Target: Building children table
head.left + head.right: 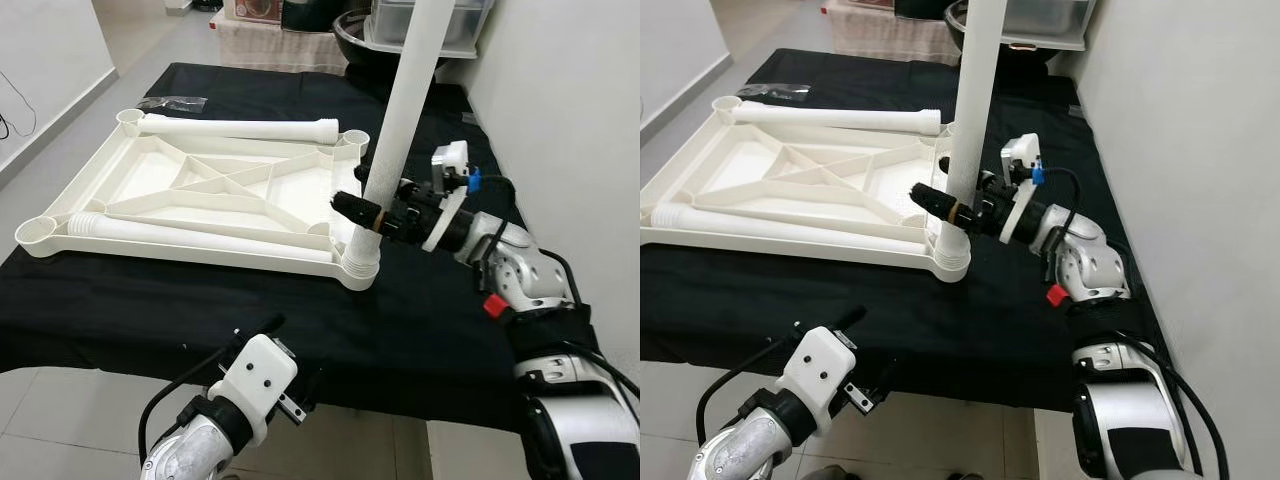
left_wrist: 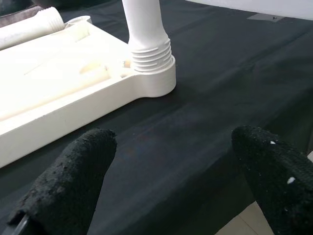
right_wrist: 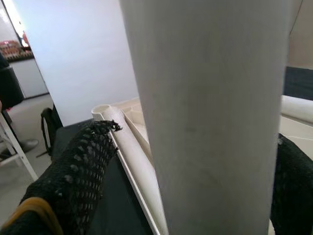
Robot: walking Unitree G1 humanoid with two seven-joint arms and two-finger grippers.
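Black-draped bench (image 1: 120, 300) carries upturned tabletop (image 1: 200, 190), underside up so sockets face upward. Upright leg (image 1: 400, 110) seated in its near right corner socket. Right gripper (image 1: 368, 212) open around leg low, not pinching it. Left gripper (image 2: 171, 186) spread, idle at bench's near edge.

white plastic tabletop upside down, one leg standing in a corner socket

the tabletop (image 1: 210, 190) lies flat, ribbed underside up, on black cloth. an upright leg (image 1: 400, 110) stands with its threaded end in the corner socket (image 1: 357, 265), between the right gripper's (image 1: 362, 213) fingers. two more legs (image 1: 240, 128) (image 1: 190, 235) lie across the underside.
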